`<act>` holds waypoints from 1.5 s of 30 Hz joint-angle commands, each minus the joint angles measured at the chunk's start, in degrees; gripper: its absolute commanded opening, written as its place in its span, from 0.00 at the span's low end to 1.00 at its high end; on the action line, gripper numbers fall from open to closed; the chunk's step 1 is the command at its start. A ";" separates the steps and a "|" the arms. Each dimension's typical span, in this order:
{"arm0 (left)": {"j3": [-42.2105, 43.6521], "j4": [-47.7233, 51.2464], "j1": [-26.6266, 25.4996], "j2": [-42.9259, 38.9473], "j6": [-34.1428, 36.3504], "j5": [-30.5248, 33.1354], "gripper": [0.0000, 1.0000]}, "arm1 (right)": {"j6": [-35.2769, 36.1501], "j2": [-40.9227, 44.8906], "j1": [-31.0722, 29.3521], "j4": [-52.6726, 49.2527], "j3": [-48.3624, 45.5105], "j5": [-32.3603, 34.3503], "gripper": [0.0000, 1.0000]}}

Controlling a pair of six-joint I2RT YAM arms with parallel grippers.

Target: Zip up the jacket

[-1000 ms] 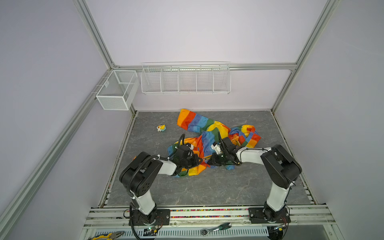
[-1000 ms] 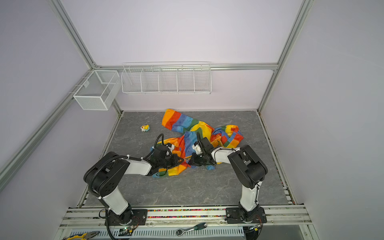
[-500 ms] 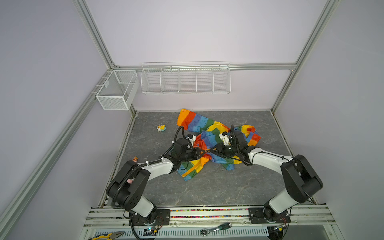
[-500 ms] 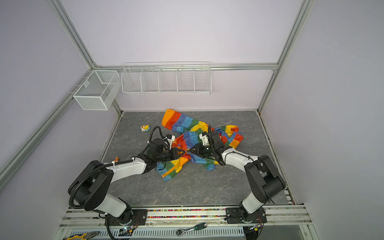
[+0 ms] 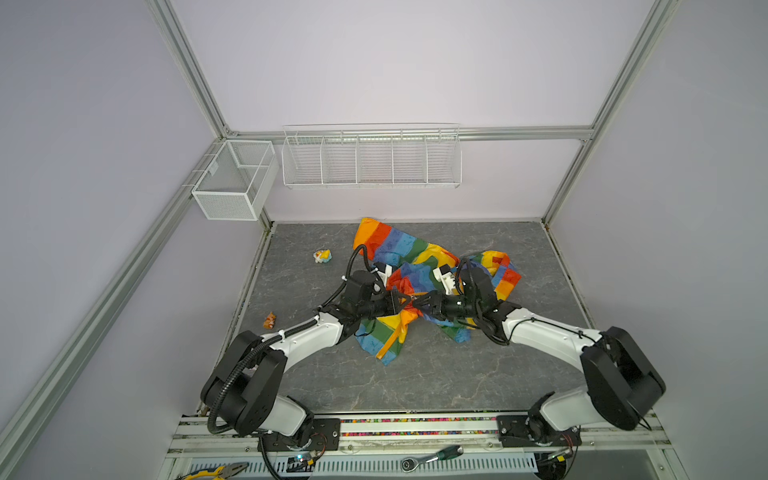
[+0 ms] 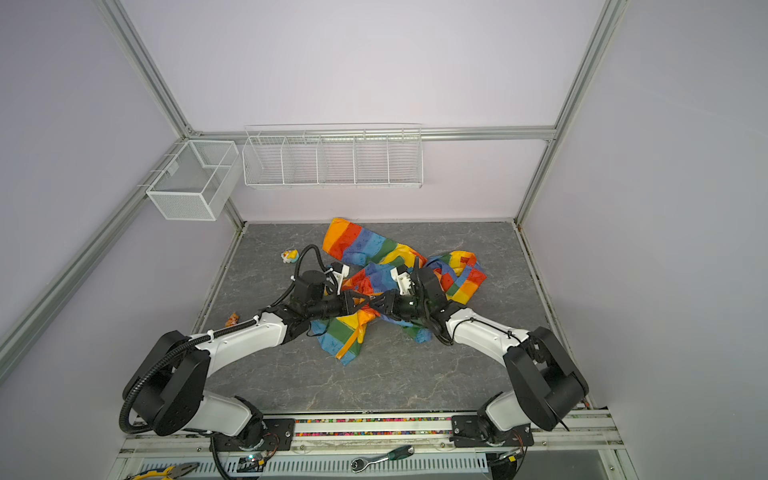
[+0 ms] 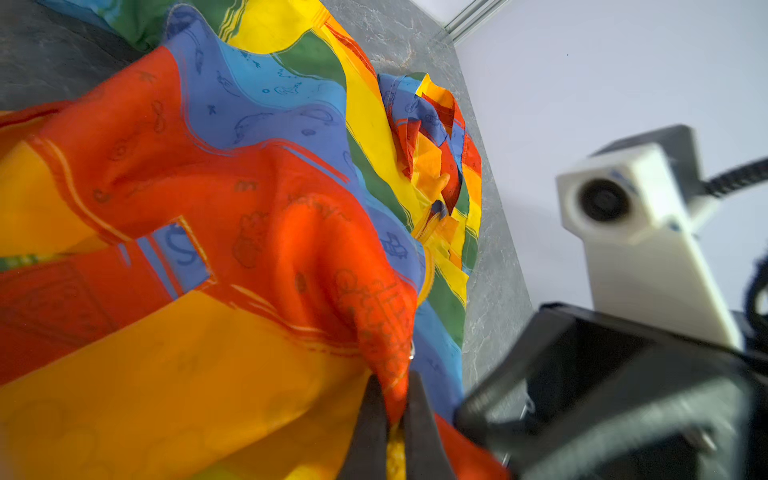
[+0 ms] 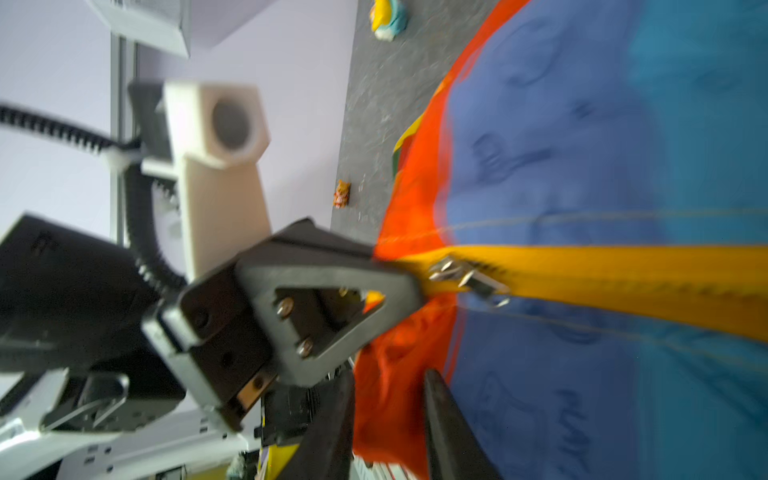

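The rainbow-striped jacket [image 5: 399, 245] [image 6: 365, 243] lies crumpled mid-table in both top views. My left gripper [image 5: 402, 302] [image 6: 365, 302] is shut on a red fold of the jacket [image 7: 232, 199], pinched between its fingertips [image 7: 395, 384] at the end of the zipper. In the right wrist view the orange-yellow zipper tape [image 8: 623, 278] runs out from the left gripper's fingers [image 8: 332, 291], with the metal slider [image 8: 465, 276] just beyond them. My right gripper [image 5: 419, 305] [image 6: 376, 304] faces the left one. It stands open [image 8: 388, 378] with loose red fabric between its fingers.
A small yellow-and-blue toy [image 5: 322, 256] and an orange toy [image 5: 270, 320] lie left of the jacket. One white wire basket hangs on the back wall and one on the left wall. A ratchet [image 5: 430, 455] and pliers [image 5: 216, 471] lie on the front rail.
Both arms have risen and the grippers now meet tip to tip over the jacket's middle. The left one lifted its fold. The right jaws have widened.
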State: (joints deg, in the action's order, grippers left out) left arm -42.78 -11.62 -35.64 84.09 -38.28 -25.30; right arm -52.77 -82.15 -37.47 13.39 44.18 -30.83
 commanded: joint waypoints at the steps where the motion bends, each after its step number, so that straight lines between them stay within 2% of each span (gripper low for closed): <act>1: -2.23 0.21 0.04 -0.87 1.01 0.87 0.00 | 2.48 0.34 -2.30 -4.10 -1.72 2.99 0.31; 5: -2.65 -1.08 0.03 -0.90 -0.11 -0.45 0.00 | 1.01 -3.85 -2.61 -0.48 -3.53 3.73 0.27; 12: -2.09 -1.56 -0.02 -3.39 -1.03 -3.98 0.00 | 0.59 -9.06 -1.44 0.79 0.01 4.67 0.26; 28: -0.46 -0.58 0.04 -5.27 0.11 -2.90 0.00 | 0.64 6.37 5.68 -2.03 -6.24 2.52 0.35; 33: -0.20 -0.60 0.03 -5.44 0.30 -3.13 0.00 | -2.93 5.38 7.15 2.30 -5.49 0.40 0.36; 40: -0.37 -0.89 -0.01 -5.43 0.14 -3.79 0.00 | -8.50 -0.47 7.60 11.40 -3.58 -2.85 0.36; 45: -0.54 -1.37 0.04 -5.35 -0.09 -4.35 0.00 | -9.98 -2.21 7.65 14.27 -3.66 -3.62 0.35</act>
State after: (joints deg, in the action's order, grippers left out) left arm -43.18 -10.57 -35.64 80.23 -38.89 -28.32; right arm -60.05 -83.94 -30.09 22.72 39.44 -32.86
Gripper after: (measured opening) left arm 0.051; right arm 0.355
